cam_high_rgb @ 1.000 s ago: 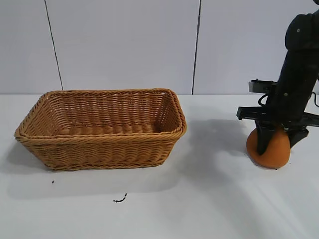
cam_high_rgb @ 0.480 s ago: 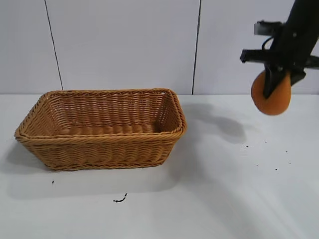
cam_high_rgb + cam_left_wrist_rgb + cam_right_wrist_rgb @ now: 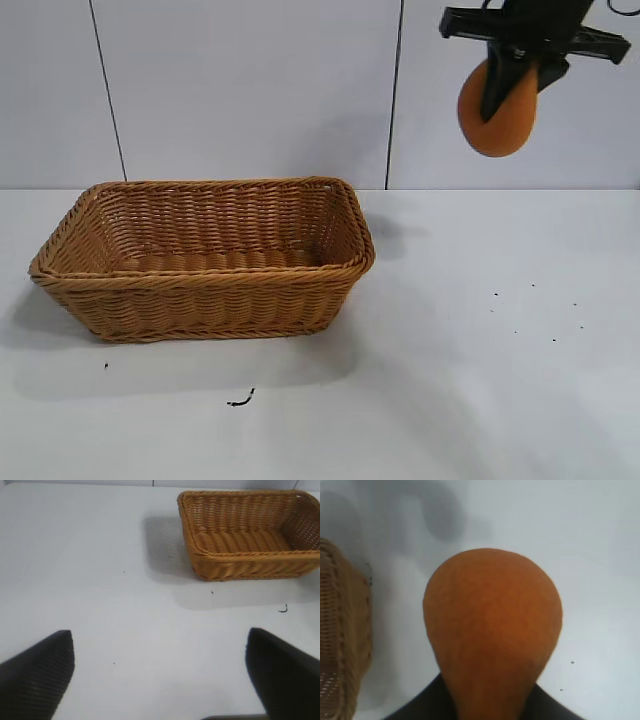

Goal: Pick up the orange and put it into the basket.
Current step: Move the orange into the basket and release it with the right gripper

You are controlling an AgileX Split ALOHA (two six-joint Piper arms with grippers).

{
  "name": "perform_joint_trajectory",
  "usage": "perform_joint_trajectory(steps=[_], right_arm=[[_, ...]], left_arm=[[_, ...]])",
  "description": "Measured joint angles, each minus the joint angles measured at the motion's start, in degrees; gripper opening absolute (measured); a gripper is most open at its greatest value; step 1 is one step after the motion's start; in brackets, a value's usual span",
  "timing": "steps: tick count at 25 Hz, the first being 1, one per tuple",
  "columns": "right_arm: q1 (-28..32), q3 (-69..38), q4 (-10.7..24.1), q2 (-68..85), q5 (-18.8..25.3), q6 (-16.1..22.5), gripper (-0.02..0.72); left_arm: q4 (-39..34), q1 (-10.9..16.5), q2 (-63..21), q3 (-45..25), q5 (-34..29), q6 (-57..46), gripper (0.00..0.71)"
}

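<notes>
My right gripper [image 3: 512, 72] is shut on the orange [image 3: 498, 118], a dull orange-brown fruit, and holds it high above the table, up and to the right of the basket [image 3: 205, 285]. In the right wrist view the orange [image 3: 492, 625] fills the middle and the basket's woven end [image 3: 345, 630] shows at the edge. The tan wicker basket stands empty on the white table at the left; it also shows in the left wrist view [image 3: 250, 562]. My left gripper [image 3: 160, 670] is open and empty above bare table, out of the exterior view.
A white table [image 3: 450, 400] with small dark specks [image 3: 240, 401] in front of the basket and at the right. A panelled white wall stands behind.
My right gripper has lifted the orange from the table at the right to high in the air and carried it a little leftward toward the basket.
</notes>
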State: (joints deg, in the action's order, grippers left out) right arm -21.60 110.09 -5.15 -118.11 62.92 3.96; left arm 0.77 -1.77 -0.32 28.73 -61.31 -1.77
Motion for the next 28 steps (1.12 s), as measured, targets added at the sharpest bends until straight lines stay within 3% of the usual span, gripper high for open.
perform_joint_trajectory(steps=[10, 16, 22, 24, 26, 28], right_arm=[[-14.28, 0.0, 0.37, -6.05, -10.08, 0.7, 0.073], [-15.65, 0.0, 2.62, -12.5, -15.67, 3.23, 0.073], [-15.6, 0.0, 3.87, -15.74, -16.29, 3.48, 0.073], [-15.6, 0.23, 3.85, -15.8, -16.25, 3.48, 0.132], [-15.6, 1.22, 3.85, -15.8, -15.69, 3.48, 0.276], [-15.6, 2.74, 3.85, -15.8, -14.5, 3.48, 0.475]], left_arm=[[0.0, 0.0, 0.0, 0.0, 0.0, 0.0, 0.666], [0.0, 0.0, 0.0, 0.0, 0.0, 0.0, 0.666], [0.0, 0.0, 0.0, 0.0, 0.0, 0.0, 0.666], [0.0, 0.0, 0.0, 0.0, 0.0, 0.0, 0.666], [0.0, 0.0, 0.0, 0.0, 0.0, 0.0, 0.666], [0.0, 0.0, 0.0, 0.0, 0.0, 0.0, 0.666]])
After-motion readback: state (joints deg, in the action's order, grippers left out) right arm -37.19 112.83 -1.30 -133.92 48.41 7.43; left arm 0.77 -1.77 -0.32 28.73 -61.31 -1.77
